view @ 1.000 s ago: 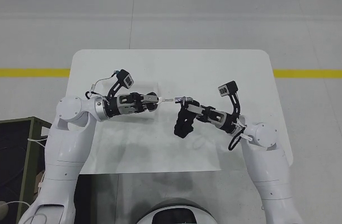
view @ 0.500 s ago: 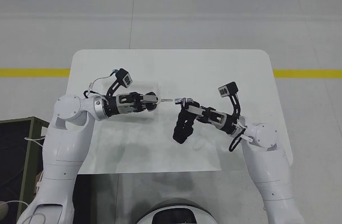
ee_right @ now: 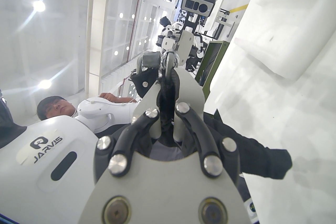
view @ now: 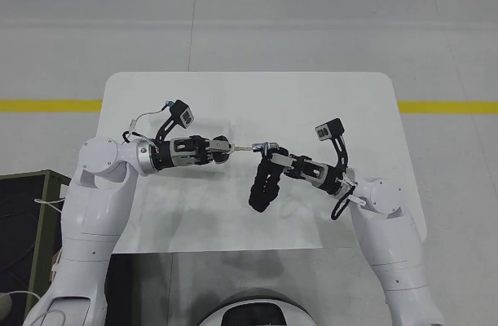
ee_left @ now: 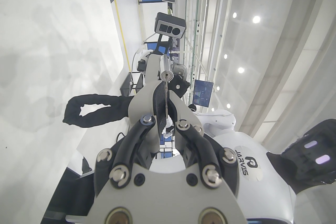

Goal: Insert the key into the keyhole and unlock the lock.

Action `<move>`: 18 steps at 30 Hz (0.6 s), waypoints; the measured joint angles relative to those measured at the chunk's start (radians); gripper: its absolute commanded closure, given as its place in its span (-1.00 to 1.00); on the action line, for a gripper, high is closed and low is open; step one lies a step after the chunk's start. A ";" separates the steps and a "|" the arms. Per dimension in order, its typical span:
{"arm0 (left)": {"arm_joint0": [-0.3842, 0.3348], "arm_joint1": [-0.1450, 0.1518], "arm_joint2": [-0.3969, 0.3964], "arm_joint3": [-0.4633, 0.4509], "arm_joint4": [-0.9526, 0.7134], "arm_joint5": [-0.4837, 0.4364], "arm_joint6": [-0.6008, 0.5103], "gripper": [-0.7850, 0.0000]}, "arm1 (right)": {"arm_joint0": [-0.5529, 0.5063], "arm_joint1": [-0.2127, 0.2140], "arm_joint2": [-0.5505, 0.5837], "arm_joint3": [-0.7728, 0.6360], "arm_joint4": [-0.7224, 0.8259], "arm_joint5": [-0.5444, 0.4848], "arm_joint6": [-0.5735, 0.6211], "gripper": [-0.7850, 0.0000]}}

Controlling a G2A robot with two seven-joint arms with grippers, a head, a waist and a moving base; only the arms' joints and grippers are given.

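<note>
I see my left claw (view: 222,147) pinching the key (ee_left: 167,97), tip right at the keyhole (ee_left: 167,76). My right claw (view: 275,153) clamps the lock (view: 263,147) above the tabletop (view: 232,98), black loop (ee_left: 92,110) dangling.

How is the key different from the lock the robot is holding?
The key is a thin flat strip; the lock is a round barrel with a black loop hanging from it. The key sits in the left gripper, the lock in the right gripper. Both are shiny metal, held over the table, pointing at each other.
</note>
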 measured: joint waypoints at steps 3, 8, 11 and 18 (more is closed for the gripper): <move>-0.001 0.001 -0.001 0.001 0.003 -0.006 0.003 1.00 | 0.001 0.003 -0.004 0.000 0.001 0.000 -0.005 1.00; -0.005 0.003 0.003 0.006 0.005 -0.005 -0.002 1.00 | 0.003 0.007 -0.013 -0.001 -0.002 0.002 -0.014 1.00; -0.009 0.004 0.006 0.011 0.004 -0.006 -0.003 1.00 | 0.005 0.009 -0.020 -0.002 -0.002 0.003 -0.019 1.00; -0.013 0.007 0.008 0.012 0.004 -0.010 -0.004 1.00 | 0.009 0.015 -0.031 -0.005 -0.011 0.005 -0.029 1.00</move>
